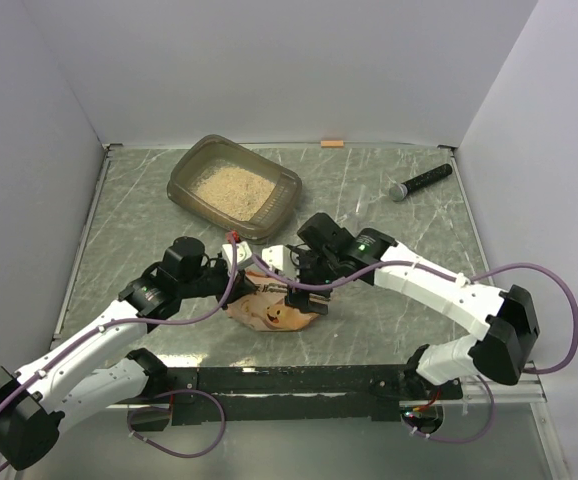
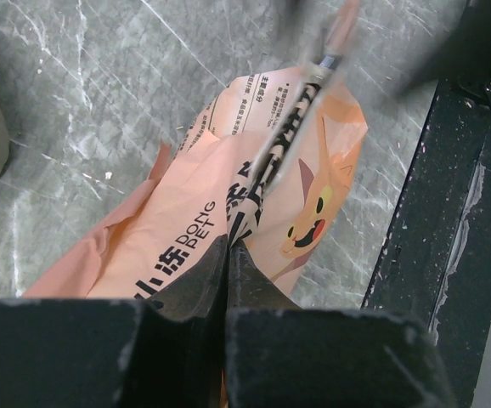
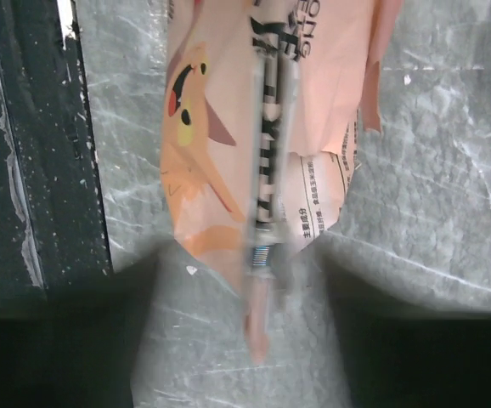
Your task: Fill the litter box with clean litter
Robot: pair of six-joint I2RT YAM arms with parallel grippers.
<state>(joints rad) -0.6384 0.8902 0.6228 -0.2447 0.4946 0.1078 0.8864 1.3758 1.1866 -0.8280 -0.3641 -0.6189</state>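
Note:
The litter box point(image 1: 183, 190), a grey-brown tray, stands at the back left of the table with beige clean litter point(image 1: 234, 187) spread inside it. The orange-pink litter pouch point(image 1: 272, 314) sits between the two arms near the front rail. My left gripper point(image 2: 228, 246) is shut on the pouch's point(image 2: 186, 212) pinched top fold. My right gripper point(image 3: 254, 289) is at the other end of that fold. Its blurred fingers stand apart, and the pouch's point(image 3: 220, 110) edge lies loose between them.
A black microphone-like stick point(image 1: 419, 182) lies at the back right. A small orange tag point(image 1: 332, 143) sits at the table's far edge. The black rail point(image 1: 289, 380) runs along the near edge, close beside the pouch. White walls enclose the table.

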